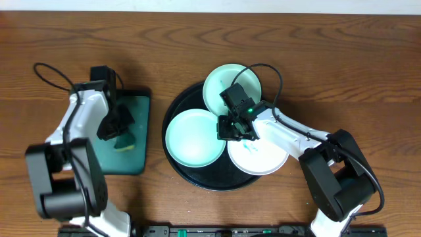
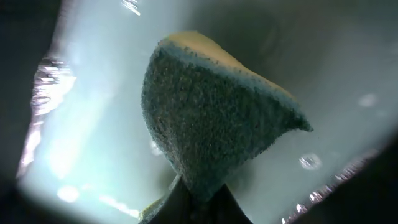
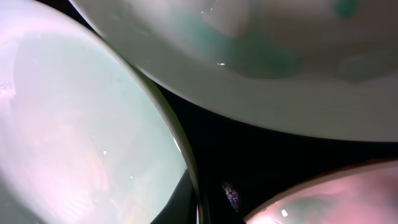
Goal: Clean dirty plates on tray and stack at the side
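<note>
1 large black tray point(image 1: 197, 179) sits mid-table, gathering all 3 plates point(image 1: 191, 138) for wiping: mint at far, mint at left, white at near right with teal smears. None is stacked aside yet. Left of it, the teal tray point(image 1: 138, 105) serves as the sponge's station. The left gripper point(image 1: 115, 125) is clamped on the sponge point(image 2: 205, 124), about to let it go in the teal tray. The right gripper point(image 1: 233, 128), pinched closed on the left mint plate's rim, holds that plate steady.

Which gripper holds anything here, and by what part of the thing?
The left gripper pinches the green-and-yellow scouring sponge by one narrow end. The right gripper, shut between the round plates, holds the left mint plate by its rim.
</note>
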`<state>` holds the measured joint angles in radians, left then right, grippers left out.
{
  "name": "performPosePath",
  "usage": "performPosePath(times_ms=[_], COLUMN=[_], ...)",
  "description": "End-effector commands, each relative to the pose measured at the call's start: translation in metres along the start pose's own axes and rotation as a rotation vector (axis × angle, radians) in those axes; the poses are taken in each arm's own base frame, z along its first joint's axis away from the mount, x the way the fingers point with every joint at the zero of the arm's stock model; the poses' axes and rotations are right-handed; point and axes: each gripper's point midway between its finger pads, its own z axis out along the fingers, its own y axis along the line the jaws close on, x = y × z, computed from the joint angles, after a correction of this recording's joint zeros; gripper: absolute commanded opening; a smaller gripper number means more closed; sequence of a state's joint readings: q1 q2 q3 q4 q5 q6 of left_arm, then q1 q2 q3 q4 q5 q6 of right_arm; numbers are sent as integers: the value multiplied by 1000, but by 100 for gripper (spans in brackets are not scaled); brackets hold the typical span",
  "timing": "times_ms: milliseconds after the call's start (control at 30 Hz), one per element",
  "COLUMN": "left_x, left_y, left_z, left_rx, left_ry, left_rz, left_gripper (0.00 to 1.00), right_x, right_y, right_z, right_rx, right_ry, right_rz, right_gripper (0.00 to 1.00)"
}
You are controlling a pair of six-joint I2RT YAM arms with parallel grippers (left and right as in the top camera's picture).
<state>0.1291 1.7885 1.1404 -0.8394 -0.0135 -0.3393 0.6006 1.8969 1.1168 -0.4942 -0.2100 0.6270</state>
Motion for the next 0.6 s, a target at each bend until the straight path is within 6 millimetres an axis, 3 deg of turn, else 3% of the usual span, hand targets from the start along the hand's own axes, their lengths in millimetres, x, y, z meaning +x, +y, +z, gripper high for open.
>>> performPosePath(times_ms=[0, 100, 133, 400, 567], left_x=[3, 5, 6, 10, 8], left_y=[-3, -7, -10, -20, -19], left_z=[8, 7, 6, -14, -58], left_rx=[8, 35, 55, 132, 182], left_ry=[34, 44, 50, 30, -88], left_rz=[18, 20, 32, 58, 60], left_gripper=[8, 37, 51, 73, 78], right_x=[10, 10, 10, 11, 15], right_y=[-19, -19, -18, -12, 6], right_z=[11, 11, 11, 11, 8], right_rx=[76, 75, 74, 41, -58], right_ry=[25, 24, 23, 33, 69], right_rz=[13, 13, 12, 3, -20], right_gripper=[1, 1, 1, 2, 1])
